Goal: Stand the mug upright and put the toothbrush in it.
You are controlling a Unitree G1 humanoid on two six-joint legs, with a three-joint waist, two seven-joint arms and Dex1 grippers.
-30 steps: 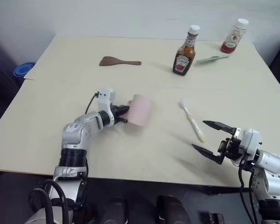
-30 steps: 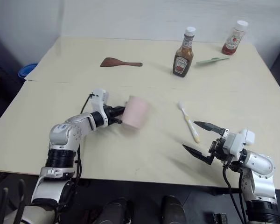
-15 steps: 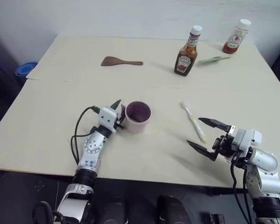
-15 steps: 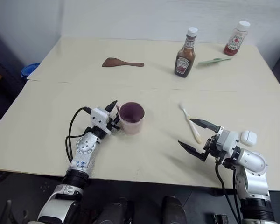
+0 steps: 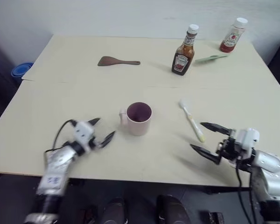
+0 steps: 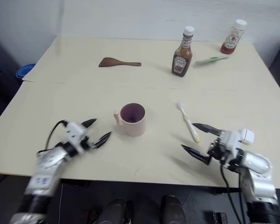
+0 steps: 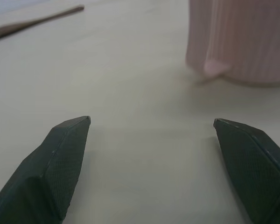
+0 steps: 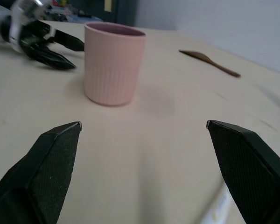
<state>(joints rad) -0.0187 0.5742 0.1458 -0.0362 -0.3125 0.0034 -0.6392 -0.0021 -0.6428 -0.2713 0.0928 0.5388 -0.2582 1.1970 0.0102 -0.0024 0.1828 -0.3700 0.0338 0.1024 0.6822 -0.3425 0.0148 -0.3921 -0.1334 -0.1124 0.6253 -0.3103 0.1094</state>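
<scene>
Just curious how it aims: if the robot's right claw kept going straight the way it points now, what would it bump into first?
Most likely the mug. The right gripper is open, and the upright mug stands ahead between its fingertips, a little off-centre, with bare table between. The toothbrush lies off to the side.

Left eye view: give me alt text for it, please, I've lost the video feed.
A pink mug stands upright mid-table, the toothbrush lying to its right. The open left gripper and open right gripper sit at the near edge, both empty.
</scene>
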